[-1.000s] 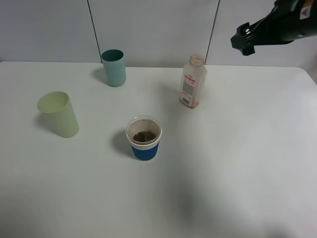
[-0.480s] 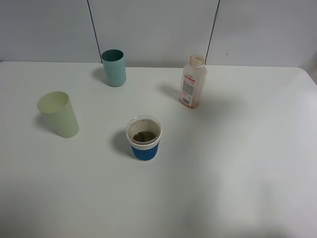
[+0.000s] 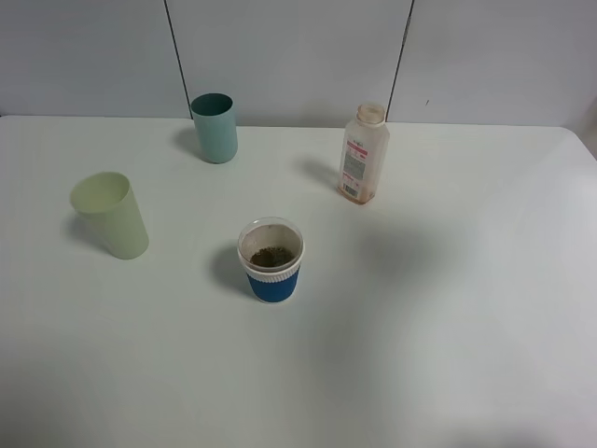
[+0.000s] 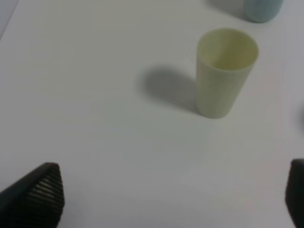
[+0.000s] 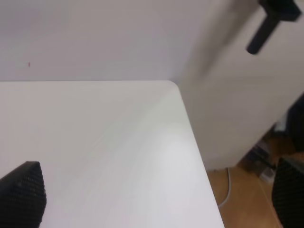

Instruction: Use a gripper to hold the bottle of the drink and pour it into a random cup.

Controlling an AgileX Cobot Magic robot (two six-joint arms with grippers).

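On the white table [image 3: 448, 308] the bottle of the drink [image 3: 363, 154] stands upright near the back wall, open and nearly drained, well apart from the cup [image 3: 271, 260], which holds brown liquid at its bottom. By that, the pour looks done. The left gripper [image 4: 171, 197] and right gripper [image 5: 156, 199] both hang with jaws spread wide, holding nothing; neither appears in the high view.

Bright even light, soft shadows left of cups, wrist pics blurry
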